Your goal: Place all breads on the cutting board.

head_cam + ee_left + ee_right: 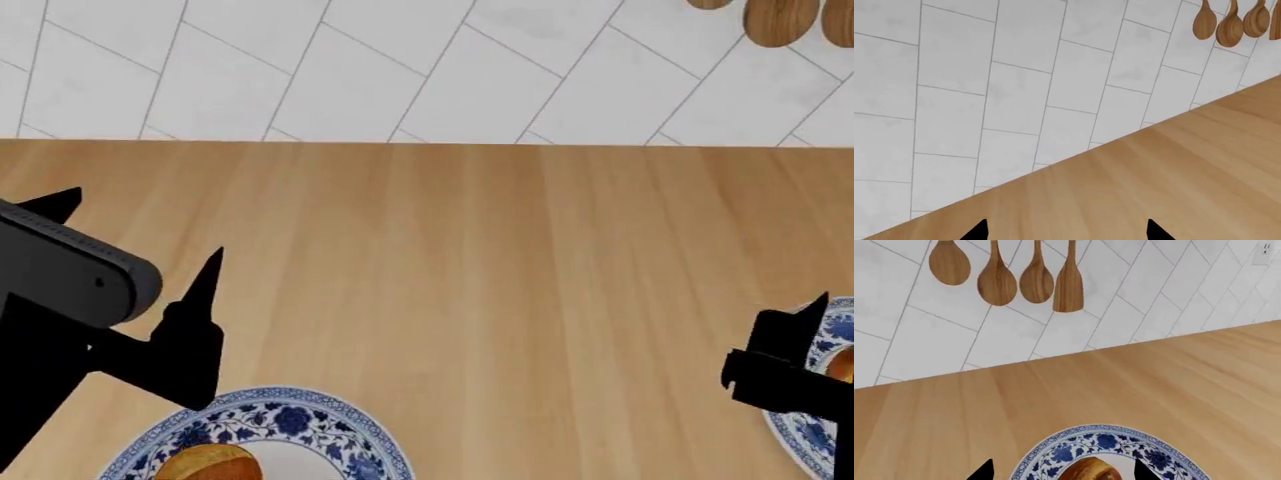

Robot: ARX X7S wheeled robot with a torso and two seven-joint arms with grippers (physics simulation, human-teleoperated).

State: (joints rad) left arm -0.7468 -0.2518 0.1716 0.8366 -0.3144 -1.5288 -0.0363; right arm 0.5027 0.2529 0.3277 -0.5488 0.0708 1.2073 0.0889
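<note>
left gripper hangs over the light wood surface, fingers spread wide, nothing between them. just beside it a blue-and-white plate carries one golden-brown bread. right gripper hovers over a second plate with another bread on it, fingers apart around air. cutting board not in any view. wooden spoons hang on the white tiled wall.

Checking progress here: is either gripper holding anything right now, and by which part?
Nothing is held. The left gripper shows open over bare counter; the right gripper shows open above a roll on its plate.
</note>
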